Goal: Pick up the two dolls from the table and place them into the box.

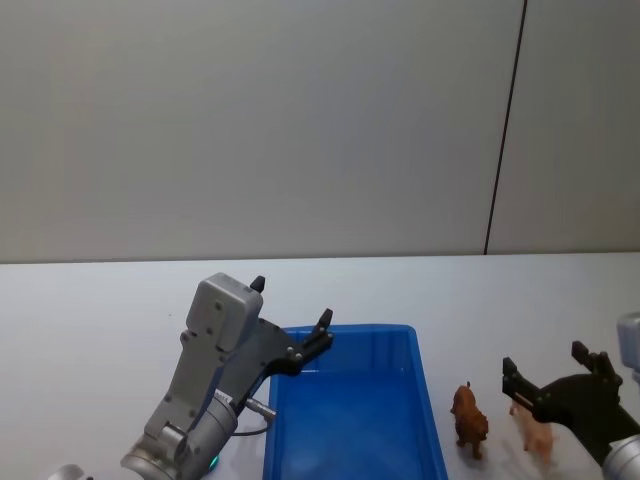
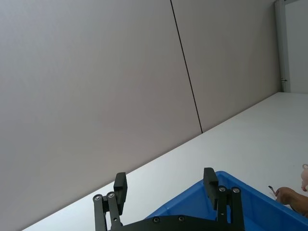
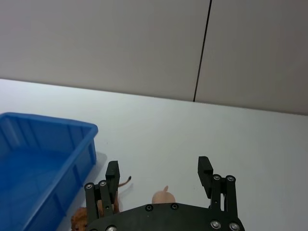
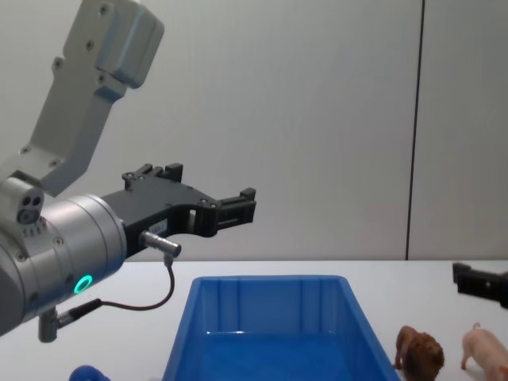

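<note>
While the pink pig point(image 1: 535, 432) and the brown animal point(image 1: 469, 418) stand just beside each other on the worktop point(image 1: 100, 320), right of the box point(image 1: 345, 329), the right hand point(image 1: 543, 358) hovers open over the pig, apparently not yet straddling it. Its descent could knock the brown animal over, so close is it. Meanwhile the left hand point(image 1: 292, 300) hangs open above the box's left rim.

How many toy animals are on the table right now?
2. The brown animal stands on the table just right of the blue bin; the pink pig stands right of it, below the open right gripper. The bin's visible floor holds none.
</note>
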Controlling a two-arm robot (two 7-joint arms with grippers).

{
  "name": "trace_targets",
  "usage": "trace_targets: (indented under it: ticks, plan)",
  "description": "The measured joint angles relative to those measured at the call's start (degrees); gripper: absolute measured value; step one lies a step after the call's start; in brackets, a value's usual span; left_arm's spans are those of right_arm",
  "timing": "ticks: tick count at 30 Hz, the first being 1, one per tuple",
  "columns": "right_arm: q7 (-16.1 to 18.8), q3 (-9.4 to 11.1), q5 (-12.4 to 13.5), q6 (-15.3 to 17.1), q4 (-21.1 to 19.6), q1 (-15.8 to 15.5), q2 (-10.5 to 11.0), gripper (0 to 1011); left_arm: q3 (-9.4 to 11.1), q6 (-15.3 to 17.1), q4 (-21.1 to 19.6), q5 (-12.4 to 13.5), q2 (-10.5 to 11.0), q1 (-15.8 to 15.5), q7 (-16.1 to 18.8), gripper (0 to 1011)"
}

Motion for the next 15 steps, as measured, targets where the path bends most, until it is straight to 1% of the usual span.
trace_targets:
  ticks: [9, 15]
  plan:
    - [-2.0, -0.6, -1.1, 2.6, 2.1, 0.1, -1.2, 1001, 0.0, 0.0, 0.0, 0.0, 0.0, 0.0, 0.0, 1001]
    - [-2.8, -1.0, -1.3, 3.8, 3.2, -0.1, -1.9, 1001, 0.0, 0.0, 0.0, 0.0, 0.0, 0.0, 0.0, 1001]
